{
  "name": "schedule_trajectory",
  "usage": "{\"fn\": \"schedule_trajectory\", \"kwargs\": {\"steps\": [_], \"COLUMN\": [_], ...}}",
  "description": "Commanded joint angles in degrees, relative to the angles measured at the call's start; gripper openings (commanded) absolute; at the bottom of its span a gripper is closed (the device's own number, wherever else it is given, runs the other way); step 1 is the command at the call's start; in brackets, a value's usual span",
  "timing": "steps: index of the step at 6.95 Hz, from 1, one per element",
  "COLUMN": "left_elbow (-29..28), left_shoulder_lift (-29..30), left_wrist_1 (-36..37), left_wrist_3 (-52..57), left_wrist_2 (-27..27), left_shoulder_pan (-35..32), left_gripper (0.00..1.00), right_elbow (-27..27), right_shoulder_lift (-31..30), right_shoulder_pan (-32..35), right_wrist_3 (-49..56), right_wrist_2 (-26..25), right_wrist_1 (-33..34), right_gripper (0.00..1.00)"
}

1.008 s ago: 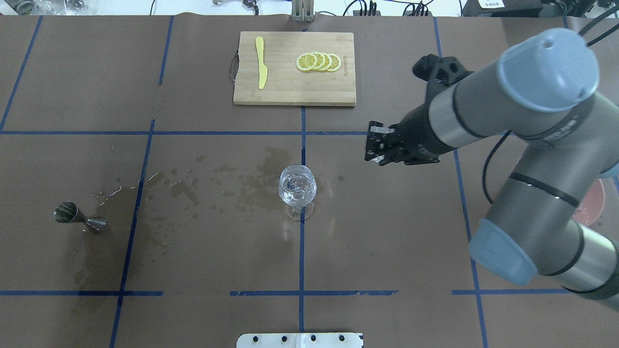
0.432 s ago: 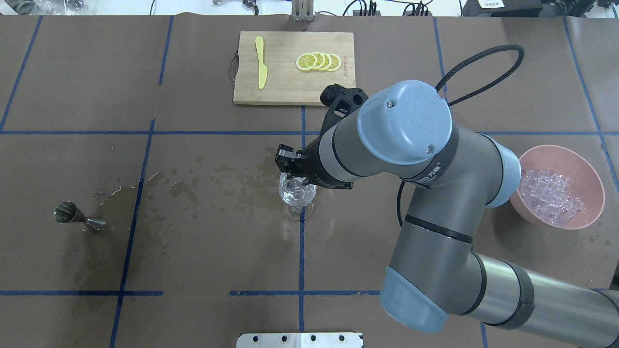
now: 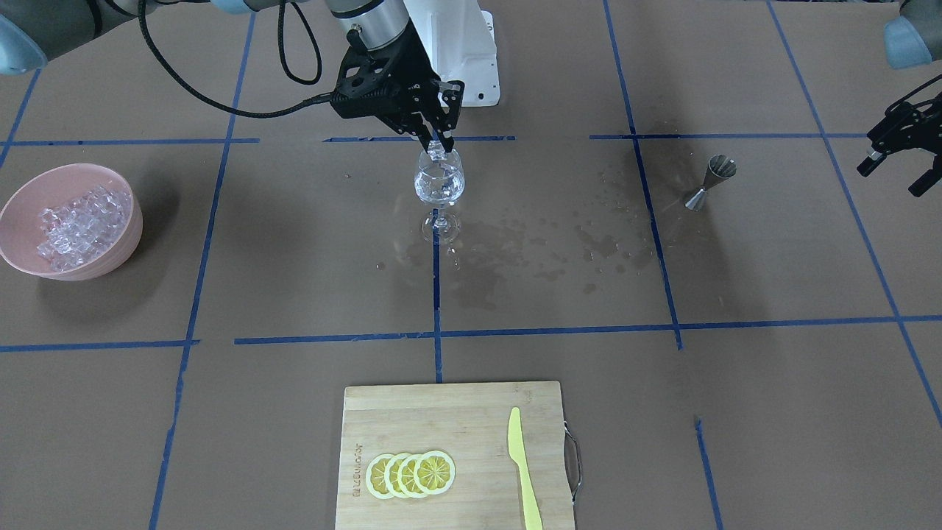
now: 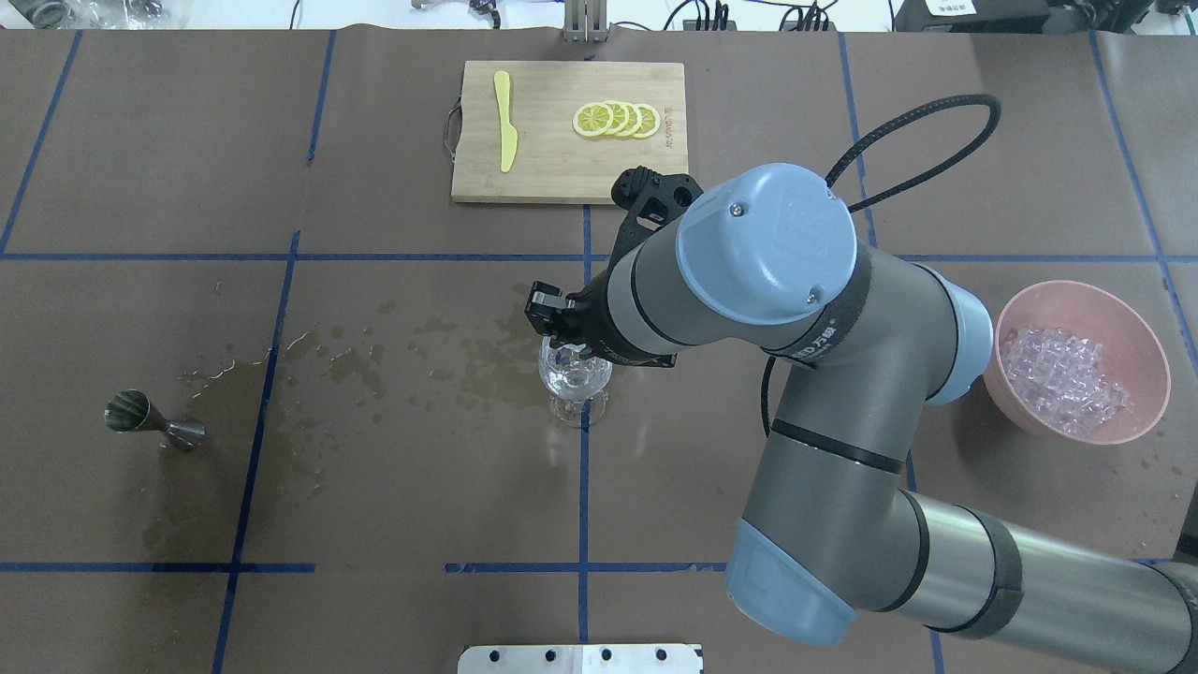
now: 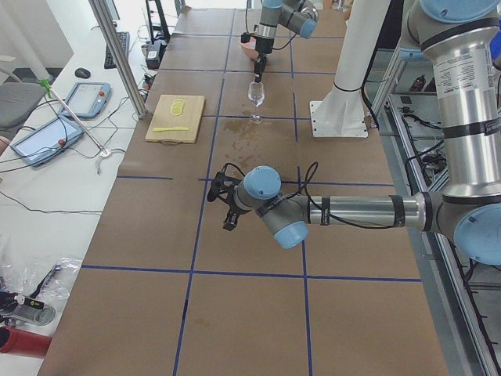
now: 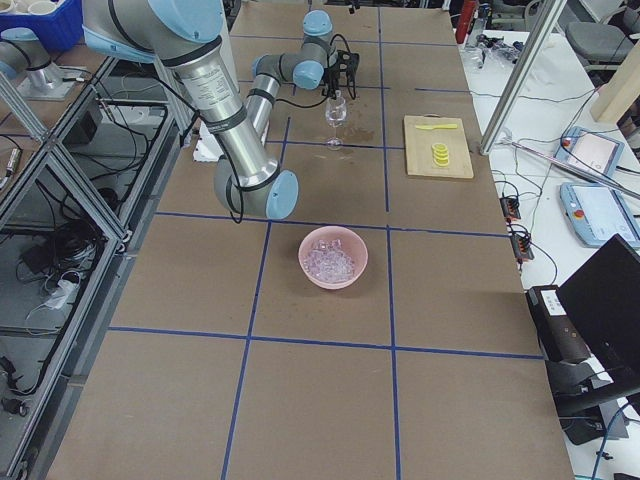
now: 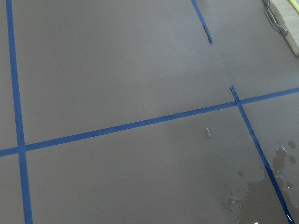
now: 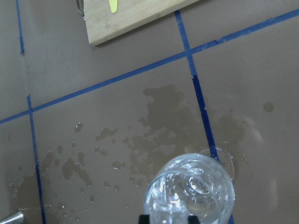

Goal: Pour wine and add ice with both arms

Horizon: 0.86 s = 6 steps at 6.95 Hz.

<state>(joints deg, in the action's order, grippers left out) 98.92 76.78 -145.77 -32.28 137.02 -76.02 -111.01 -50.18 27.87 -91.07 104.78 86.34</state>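
Note:
A clear wine glass (image 4: 576,376) stands at the table's middle, with clear contents in its bowl; it also shows in the front view (image 3: 438,185) and the right wrist view (image 8: 191,191). My right gripper (image 4: 560,342) hangs just over its rim, shut on a small clear ice cube (image 8: 164,215), also seen in the front view (image 3: 436,153). The rest of the ice (image 4: 1062,379) lies in a pink bowl (image 4: 1118,314) at the right. My left gripper (image 3: 896,158) is open and empty, off to the left beyond the steel jigger (image 4: 154,423).
A wooden cutting board (image 4: 562,173) with lemon slices (image 4: 618,120) and a yellow knife (image 4: 505,122) lies at the far side. Wet stains (image 4: 449,351) spread left of the glass. The right arm's elbow (image 4: 767,243) hangs over the table's middle right.
The right arm has swung left from the bowl side to over the wine glass, uncovering the pink bowl. In the last moment it has shifted slightly further left.

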Motion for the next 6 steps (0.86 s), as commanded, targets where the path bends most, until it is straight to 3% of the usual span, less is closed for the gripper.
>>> {"fn": "schedule_trajectory", "kwargs": {"steps": [1,2,4,5,6], "left_elbow": [0.05,0.13,-0.13,-1.09,-1.53], "left_shoulder_lift": [-0.22,-0.75,-0.66,-0.4,-0.49], "left_wrist_1": [-0.39,-0.56,-0.3,-0.21,0.48], "left_wrist_3": [-0.16,-0.16,0.72,5.51,11.65], "left_wrist_2": [-0.09,-0.26,-0.88,-1.49,-5.24], "left_shoulder_pan": [0.0,0.0,-0.26,-0.35,-0.35], "left_gripper": [1.0,1.0,1.0,1.0,1.0], "right_elbow": [-0.34,-2.87,-6.23,-6.49,-6.32], "right_shoulder_lift": [0.08,-0.97,-11.39,-17.18,-22.46], "right_shoulder_pan": [0.07,2.42,17.22,23.74,29.29], "right_wrist_3": [0.36,0.36,4.8,11.72,20.05], "right_wrist_2": [-0.01,1.12,17.84,21.92,25.0], "right_wrist_1": [-0.03,0.49,0.5,0.32,0.23], "right_gripper": [0.81,0.8,0.78,1.0,1.0]}}
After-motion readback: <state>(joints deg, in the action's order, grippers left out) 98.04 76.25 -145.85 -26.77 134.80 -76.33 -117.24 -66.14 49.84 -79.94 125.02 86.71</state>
